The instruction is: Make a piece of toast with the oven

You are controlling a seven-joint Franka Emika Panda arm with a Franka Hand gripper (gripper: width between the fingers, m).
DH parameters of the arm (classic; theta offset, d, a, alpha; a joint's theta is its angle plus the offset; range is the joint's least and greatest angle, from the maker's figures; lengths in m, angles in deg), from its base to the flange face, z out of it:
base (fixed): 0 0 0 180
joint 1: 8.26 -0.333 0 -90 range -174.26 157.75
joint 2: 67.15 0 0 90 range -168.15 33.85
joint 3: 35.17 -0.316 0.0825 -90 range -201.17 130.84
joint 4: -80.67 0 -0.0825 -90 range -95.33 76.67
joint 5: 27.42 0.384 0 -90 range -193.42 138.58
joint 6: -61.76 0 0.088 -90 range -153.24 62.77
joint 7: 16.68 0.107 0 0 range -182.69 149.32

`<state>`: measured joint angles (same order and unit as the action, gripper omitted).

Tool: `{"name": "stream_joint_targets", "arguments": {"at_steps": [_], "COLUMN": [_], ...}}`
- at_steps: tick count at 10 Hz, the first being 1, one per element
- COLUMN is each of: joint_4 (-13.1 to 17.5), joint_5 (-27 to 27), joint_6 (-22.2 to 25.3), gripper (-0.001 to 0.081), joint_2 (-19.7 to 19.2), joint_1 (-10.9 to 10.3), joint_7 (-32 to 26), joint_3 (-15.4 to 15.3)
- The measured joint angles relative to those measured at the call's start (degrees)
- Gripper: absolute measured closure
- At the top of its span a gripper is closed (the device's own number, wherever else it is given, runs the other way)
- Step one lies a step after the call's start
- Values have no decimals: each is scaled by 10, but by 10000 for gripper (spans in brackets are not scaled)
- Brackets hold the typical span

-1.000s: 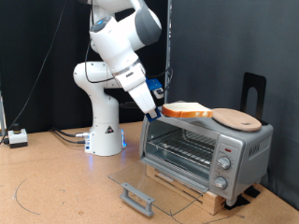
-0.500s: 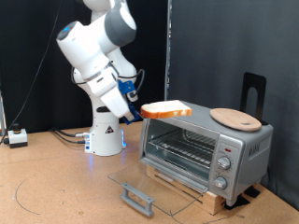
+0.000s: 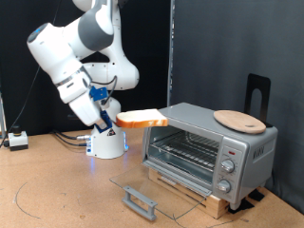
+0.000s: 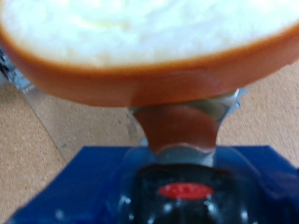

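My gripper (image 3: 116, 120) is shut on the handle of a spatula carrying the piece of toast (image 3: 142, 120), a flat slice with a pale face and golden-orange crust. It holds the slice level in the air to the exterior view's left of the oven (image 3: 209, 150), about level with the oven's top. The oven is silver-grey, its glass door (image 3: 157, 190) lies folded down and open, and the wire rack (image 3: 182, 150) shows inside. In the wrist view the toast (image 4: 149, 42) fills the upper half of the frame, with the spatula's neck below its crust.
A round tan wooden board (image 3: 239, 120) lies on the oven's top at the exterior view's right. Two knobs (image 3: 226, 169) sit on the oven's front. A black stand (image 3: 257, 95) rises behind. The robot base (image 3: 106, 141) and a small white box (image 3: 16, 141) stand at the left.
The arm has swung to the exterior view's left and down, carrying the toast off the oven's top to a spot in the air beside the oven.
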<state>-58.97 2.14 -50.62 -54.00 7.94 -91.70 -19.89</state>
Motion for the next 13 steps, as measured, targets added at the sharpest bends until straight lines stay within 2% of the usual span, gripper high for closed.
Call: {"name": "stream_joint_targets", "arguments": {"at_steps": [1, 3, 5, 6, 10, 13], "joint_4": [15, 12, 10, 5, -27, -47], "joint_5": [0, 0, -27, -42, -59, -49], "joint_6": [12, 23, 61, 59, -28, -62], "gripper": [395, 395, 395, 395, 395, 395], "joint_2": [-17, -17, -19, -22, -47, -63], "joint_1": [2, 2, 2, 2, 0, -6], "joint_7": [-5, -17, -78, -99, -106, -107], "joint_3": [5, 4, 5, 4, -11, -29]}}
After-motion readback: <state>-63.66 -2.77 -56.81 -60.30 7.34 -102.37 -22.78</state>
